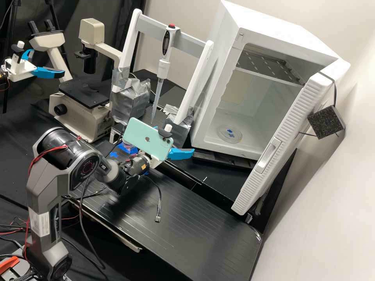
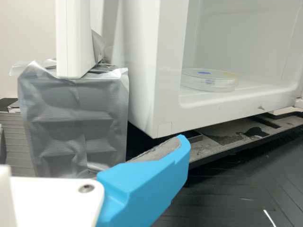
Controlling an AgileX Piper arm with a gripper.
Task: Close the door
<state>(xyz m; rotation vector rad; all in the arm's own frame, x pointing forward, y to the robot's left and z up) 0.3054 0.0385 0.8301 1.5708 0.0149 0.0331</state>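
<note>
- We are seeing one big white box (image 1: 254,31) and one white door (image 1: 285,144). The door is standing wide open at the side of the box.
- One long handle (image 1: 269,155) is sitting in the door.
- One black square (image 1: 326,121) is hanging beside the door on a cord.
- We are looking at one gripper (image 1: 176,139) near the box's low front corner, well apart from the door.
- We are counting two blue fingers (image 1: 179,153). The phone is covering much of one, but they are most likely standing wide apart.
- The grey pad (image 2: 158,151) on one finger is looking bare, and we are finding the gripper empty.
- One mint green phone (image 1: 148,138) is riding over the arm's wrist.
- Inside the box we are spotting one metal shelf (image 1: 269,67) up high and one round clear dish (image 1: 229,134) with blue marks on the floor.
- Two white posts (image 1: 129,45) are leaning up from two blocks wrapped in silver tape (image 1: 131,97), with one grey bar (image 1: 191,42) joining them.
- One pipette (image 1: 164,68) with a red top is hanging at the bar.
- One microscope (image 1: 84,111) is standing behind the arm.
</note>
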